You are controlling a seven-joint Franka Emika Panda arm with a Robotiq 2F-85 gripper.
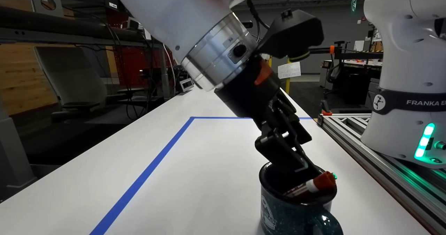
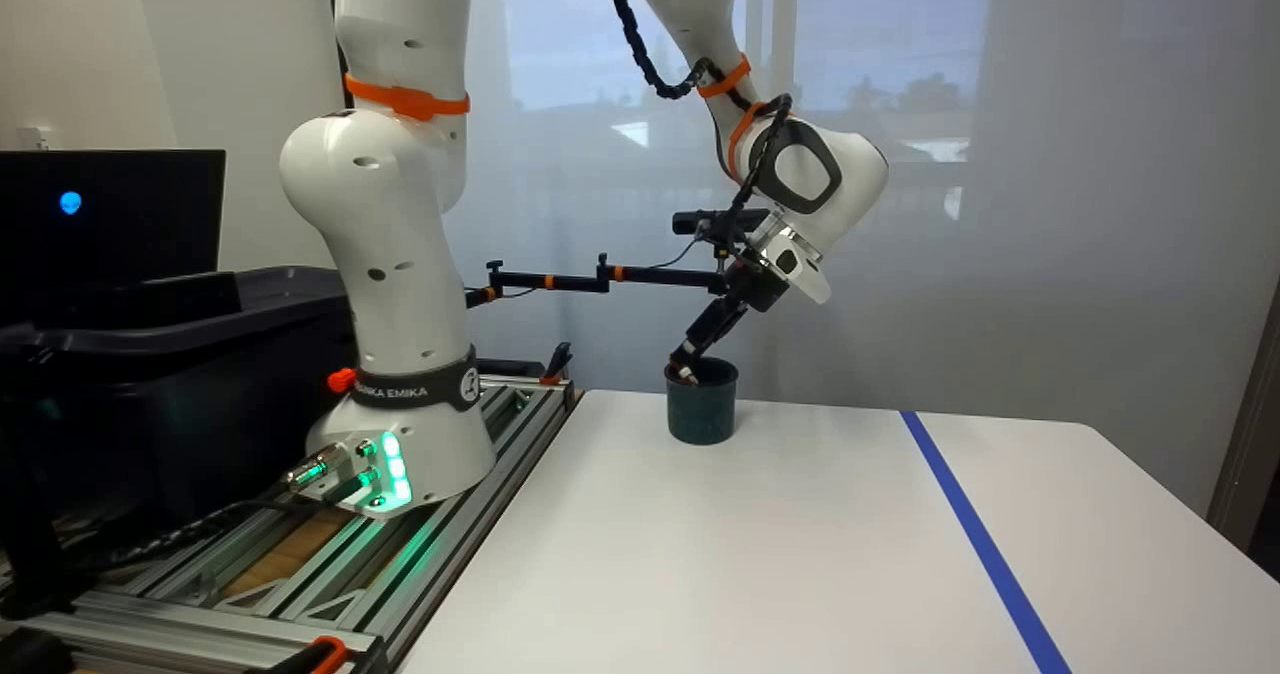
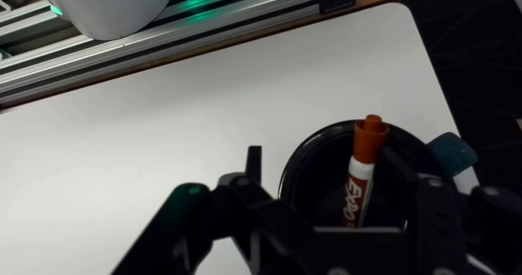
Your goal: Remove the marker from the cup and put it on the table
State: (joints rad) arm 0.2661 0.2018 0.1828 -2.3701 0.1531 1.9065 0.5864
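Down in the cup (image 1: 294,214) on the table (image 1: 209,179), marker (image 3: 361,171) leaning cap-up, lower end kinda hiding behind the tool (image 3: 324,158) in wrist view, jaws sitting spread apart, cup's base getting cropped in an exterior view.

In an exterior view, the teal cup (image 2: 702,412) stood upright on the white counter (image 2: 800,534). The black pincer (image 2: 684,363) slanted down to the left part of the cup's mouth. Well right of the cup ran a blue tape line (image 2: 982,544); left of it stood the robot's base (image 2: 445,454) and, farther, a black bin (image 2: 220,414).
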